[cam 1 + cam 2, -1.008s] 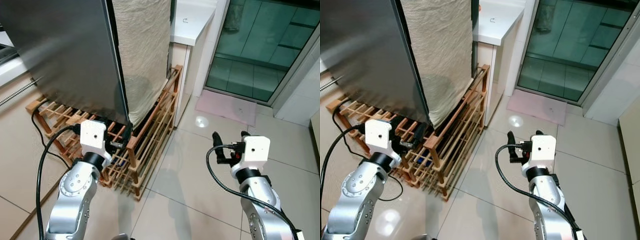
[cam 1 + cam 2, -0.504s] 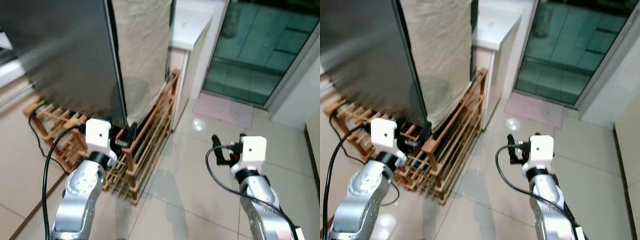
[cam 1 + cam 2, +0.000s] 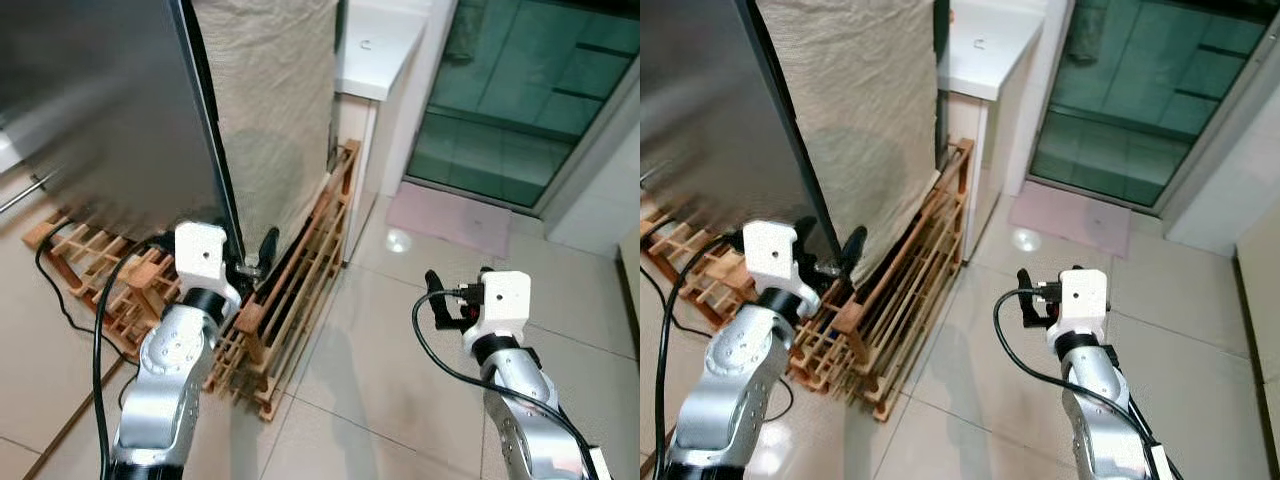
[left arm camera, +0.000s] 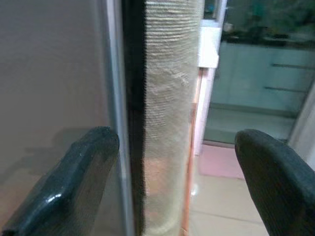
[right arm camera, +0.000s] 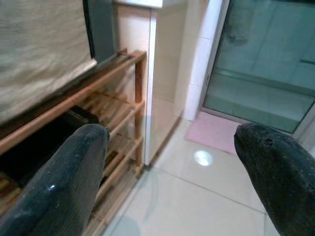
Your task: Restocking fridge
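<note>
One fridge (image 3: 110, 110) fills the upper left, with one cloth (image 3: 275, 110) hung on its side. One wooden rack (image 3: 290, 300) sits beneath it. Two grippers show: the left gripper (image 3: 255, 262) and the right gripper (image 3: 455, 292). One pink mat (image 3: 450, 218) lies at centre right, and one white counter (image 3: 380, 45) stands at the top.

Open left claw (image 4: 179, 182), fridge edge (image 4: 129, 113) — perhaps cloth-draped

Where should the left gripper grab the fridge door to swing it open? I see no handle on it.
Judging by its shape, grip the fridge door by its dark vertical edge, coming from the front. The left gripper, open, already straddles that edge, one finger on the steel face, the other beside the cloth-covered side.
</note>
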Tool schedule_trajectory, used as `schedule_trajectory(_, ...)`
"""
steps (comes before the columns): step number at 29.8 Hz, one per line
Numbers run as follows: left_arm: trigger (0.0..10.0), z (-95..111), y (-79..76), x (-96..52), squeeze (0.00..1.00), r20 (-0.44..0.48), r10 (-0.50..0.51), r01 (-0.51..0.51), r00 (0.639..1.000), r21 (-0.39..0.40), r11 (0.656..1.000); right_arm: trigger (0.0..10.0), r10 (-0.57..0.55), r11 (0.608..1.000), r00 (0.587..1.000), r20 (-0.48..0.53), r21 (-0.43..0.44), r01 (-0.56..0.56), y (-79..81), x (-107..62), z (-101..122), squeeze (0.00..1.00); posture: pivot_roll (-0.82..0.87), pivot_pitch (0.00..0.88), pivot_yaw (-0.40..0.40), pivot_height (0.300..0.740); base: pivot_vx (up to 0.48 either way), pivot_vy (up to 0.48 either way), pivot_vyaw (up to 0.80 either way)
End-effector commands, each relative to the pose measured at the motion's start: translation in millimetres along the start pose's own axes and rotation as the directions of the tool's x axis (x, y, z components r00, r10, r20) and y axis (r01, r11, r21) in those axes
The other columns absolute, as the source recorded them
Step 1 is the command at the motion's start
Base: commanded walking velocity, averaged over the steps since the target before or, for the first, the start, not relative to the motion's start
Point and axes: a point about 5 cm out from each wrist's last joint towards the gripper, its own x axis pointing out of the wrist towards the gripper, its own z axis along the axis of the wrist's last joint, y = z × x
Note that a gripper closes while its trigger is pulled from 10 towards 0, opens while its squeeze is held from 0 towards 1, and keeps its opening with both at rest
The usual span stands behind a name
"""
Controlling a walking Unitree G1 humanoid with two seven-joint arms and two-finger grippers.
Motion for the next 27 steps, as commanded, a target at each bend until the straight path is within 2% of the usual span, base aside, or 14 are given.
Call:
schedule_trajectory(1,10.0,1,-5.8,2.1,0.00,-0.001,-0.004,0.004,1.000,-0.001,1.000,10.0,-0.028,0.999,0.999,-0.019,-0.024,0.028,-10.2,-3.6,-6,0.00,0.02,0.000,-0.015,0.731,0.000,0.000,0.00)
schedule_trajectory(6,10.0,2,-3.9,2.9,0.00,-0.002,0.023,-0.023,1.000,0.008,1.000,10.0,-0.025,0.999,0.999,-0.030,-0.031,0.024,-11.8,-3.7,-9,0.00,0.02,0.000,-0.017,0.731,0.000,0.000,0.00)
schedule_trajectory(9,10.0,1,-2.4,4.6,0.00,-0.013,0.044,-0.044,0.999,0.043,0.998,10.0,-0.023,0.999,0.999,-0.030,-0.030,0.022,-11.9,-3.2,-9,0.00,0.03,0.000,-0.017,0.731,0.000,0.000,0.00)
schedule_trajectory(15,10.0,0,-1.5,5.1,0.00,-0.015,0.042,-0.041,0.999,0.051,0.998,10.0,-0.021,0.999,1.000,-0.021,-0.027,0.020,-11.3,-1.7,-9,0.00,0.03,0.000,-0.016,0.731,0.000,0.000,0.00)
schedule_trajectory(19,10.0,3,-4.7,17.3,0.00,-0.025,0.015,-0.013,1.000,0.080,0.997,10.0,-0.018,0.999,1.000,-0.002,-0.027,0.018,-9.8,3.4,-4,0.00,0.02,0.000,-0.014,0.731,0.000,0.000,0.00)
schedule_trajectory(20,10.0,9,-6.7,27.1,0.00,-0.014,0.008,-0.007,1.000,0.073,0.997,10.0,-0.017,1.000,1.000,0.003,-0.026,0.017,-9.1,5.5,-2,0.00,0.02,0.000,-0.011,0.731,0.000,0.000,0.00)
schedule_trajectory(25,10.0,19,-24.1,48.5,0.00,-0.007,-0.073,0.073,0.997,0.114,0.991,10.0,-0.010,1.000,1.000,0.013,-0.026,0.010,-7.8,6.4,0,0.00,0.02,0.000,-0.014,0.731,0.000,0.000,0.00)
schedule_trajectory(27,10.0,21,-27.5,52.0,0.00,-0.005,-0.085,0.086,0.996,0.117,0.989,10.0,-0.010,1.000,1.000,0.013,-0.026,0.011,-7.5,5.8,0,0.00,0.01,0.000,-0.010,0.731,0.000,0.000,0.00)
